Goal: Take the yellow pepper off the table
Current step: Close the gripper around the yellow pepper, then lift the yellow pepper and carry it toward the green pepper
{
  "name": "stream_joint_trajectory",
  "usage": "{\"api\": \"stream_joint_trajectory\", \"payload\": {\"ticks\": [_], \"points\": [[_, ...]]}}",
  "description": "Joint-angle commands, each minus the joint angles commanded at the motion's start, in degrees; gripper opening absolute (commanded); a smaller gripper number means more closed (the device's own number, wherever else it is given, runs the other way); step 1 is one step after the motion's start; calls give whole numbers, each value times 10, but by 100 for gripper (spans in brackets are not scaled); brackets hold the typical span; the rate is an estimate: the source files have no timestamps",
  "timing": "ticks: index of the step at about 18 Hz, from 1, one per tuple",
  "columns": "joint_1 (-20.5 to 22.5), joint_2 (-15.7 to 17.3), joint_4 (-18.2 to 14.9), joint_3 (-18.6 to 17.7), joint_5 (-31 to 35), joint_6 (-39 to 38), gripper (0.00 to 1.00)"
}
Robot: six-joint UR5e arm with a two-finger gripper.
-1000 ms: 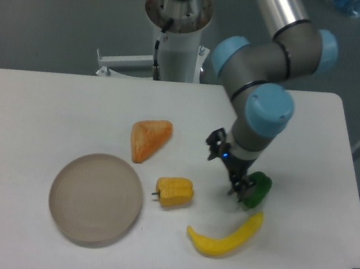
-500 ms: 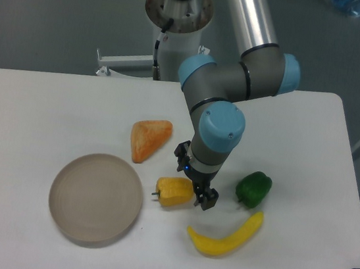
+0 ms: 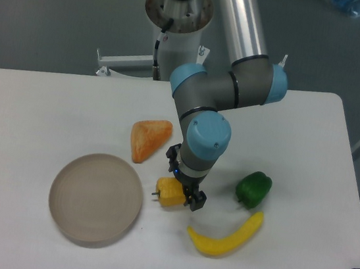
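The yellow pepper (image 3: 167, 192) lies on the white table (image 3: 37, 109), stem pointing left; its right part is hidden under my wrist. My gripper (image 3: 185, 179) is low over the pepper's right side. Its fingers are spread as wide as before, one behind the pepper and one (image 3: 197, 201) in front at its right. The jaws look open and are not closed on the pepper.
A tan round plate (image 3: 95, 196) sits left of the pepper. An orange wedge-shaped toy (image 3: 149, 138) lies behind it. A green pepper (image 3: 253, 188) and a yellow banana (image 3: 225, 236) lie to the right and front right.
The arm has swung left from the green pepper to the yellow pepper and dropped over its right side. The objects have not moved.
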Motion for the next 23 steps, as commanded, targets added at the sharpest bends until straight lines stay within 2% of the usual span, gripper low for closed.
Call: {"api": "stream_joint_trajectory", "payload": {"ticks": [1,2,3,4,6,7,11,13,15,17,19,23], "points": [[-1,-4,4,0,1,0,96],[-4,-5,4,0,2,-1,77],[-4,-4,4,1,2,-2,53],[-4,-4,3,2,2,0,35],[-4,0,-1,8,3,-3,8],[-4,2,-2,11,3,-2,3],[9,21,-10,15,5,-16,4],[23,39,-27,19,9,-11,4],[42,49,-69,39,16,-11,3],[51,47,-124,77,16,-10,3],[64,40,-156,104,16,-6,3],[72,40,-160,121,16,3,2]]}}
